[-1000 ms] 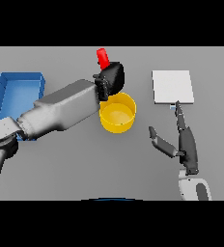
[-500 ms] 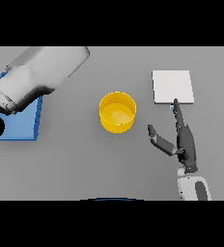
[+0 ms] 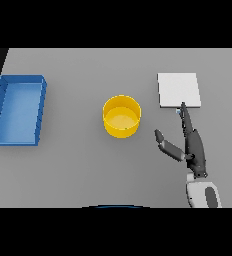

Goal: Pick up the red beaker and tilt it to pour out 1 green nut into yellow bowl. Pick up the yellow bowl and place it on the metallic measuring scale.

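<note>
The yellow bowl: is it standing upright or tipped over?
Upright. The bowl shows its round open rim from above, standing on the table between the blue tray and the scale.

This looks like a bare test bench or lab station rather than a home or shop. A plain grey table (image 3: 88,165) fills the view, with no cloth, clutter or furnishings around it and only darkness beyond its far edge. On it sit a few single-coloured props, well apart: a blue tray (image 3: 18,110), a yellow bowl (image 3: 121,116), and a flat square metallic measuring scale (image 3: 178,89).
</note>
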### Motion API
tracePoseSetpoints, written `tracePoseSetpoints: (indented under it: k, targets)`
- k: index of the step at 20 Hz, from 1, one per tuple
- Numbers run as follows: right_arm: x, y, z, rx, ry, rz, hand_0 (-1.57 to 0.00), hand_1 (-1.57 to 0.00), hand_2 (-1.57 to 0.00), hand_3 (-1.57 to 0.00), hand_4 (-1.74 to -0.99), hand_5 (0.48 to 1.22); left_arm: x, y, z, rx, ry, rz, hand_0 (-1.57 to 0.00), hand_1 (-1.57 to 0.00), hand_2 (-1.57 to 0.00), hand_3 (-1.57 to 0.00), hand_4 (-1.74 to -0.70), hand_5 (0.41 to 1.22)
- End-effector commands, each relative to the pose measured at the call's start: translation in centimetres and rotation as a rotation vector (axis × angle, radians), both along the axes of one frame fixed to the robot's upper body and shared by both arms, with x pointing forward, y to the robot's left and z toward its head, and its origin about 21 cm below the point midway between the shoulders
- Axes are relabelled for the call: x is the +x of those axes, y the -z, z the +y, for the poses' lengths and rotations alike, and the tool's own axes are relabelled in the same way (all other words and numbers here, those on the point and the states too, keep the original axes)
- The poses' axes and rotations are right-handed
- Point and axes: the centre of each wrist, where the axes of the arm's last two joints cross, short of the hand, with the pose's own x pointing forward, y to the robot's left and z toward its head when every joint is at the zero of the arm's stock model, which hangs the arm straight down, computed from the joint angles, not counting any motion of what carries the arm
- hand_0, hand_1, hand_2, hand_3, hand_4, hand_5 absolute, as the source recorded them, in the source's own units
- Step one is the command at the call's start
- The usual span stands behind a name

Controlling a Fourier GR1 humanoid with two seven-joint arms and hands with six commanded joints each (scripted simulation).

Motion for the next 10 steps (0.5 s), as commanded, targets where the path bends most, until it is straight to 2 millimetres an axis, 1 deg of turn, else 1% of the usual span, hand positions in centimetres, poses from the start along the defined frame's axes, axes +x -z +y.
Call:
tracePoseSetpoints:
  k: [1, 2, 3, 4, 6, 10]
  targets:
    - [0.1, -0.2, -0.1, 0.005, -0.008, -0.016, 0.0, 0.0, 0.0, 0.0, -1.22, 0.587, -0.1, 0.6, 1.3, -0.075, -0.025, -0.005, -1.57, -1.57, -1.56, -1.41, -1.74, 1.221]
    - [0.3, -0.1, -0.2, -0.004, -0.003, -0.003, 0.0, 0.0, 0.0, 0.0, -1.222, 0.586, -0.2, 1.1, 3.1, -0.154, -0.041, -0.013, -1.57, -1.57, -1.57, -1.43, -1.74, 1.221]
    - [0.5, -0.1, -0.1, -0.008, 0.0, 0.003, 0.0, 0.0, 0.0, 0.0, -1.226, 0.587, -0.4, 2.1, 4.8, -0.225, -0.084, -0.024, -1.57, -1.57, -1.57, -1.43, -1.74, 1.221]
    - [0.4, 0.2, -0.4, -0.023, -0.005, -0.001, 0.0, 0.0, 0.0, 0.0, -1.223, 0.591, -0.8, 2.8, 6.2, -0.282, -0.148, -0.032, -1.57, -1.57, -1.57, -1.41, -1.74, 1.221]
    - [0.4, 0.2, -0.1, -0.023, -0.016, -0.01, 0.0, 0.0, 0.0, 0.0, -1.217, 0.599, -1.6, 5.0, 8.7, -0.426, -0.222, -0.064, -1.57, -1.57, -1.57, -1.43, -1.74, 1.221]
    - [0.3, -0.2, -0.5, -0.066, -0.03, -0.005, 0.0, 0.0, 0.0, 0.0, -1.21, 0.631, -3.9, 9.6, 11.3, -0.61, -0.383, -0.086, -1.57, -1.57, -1.57, -1.46, -1.74, 1.221]
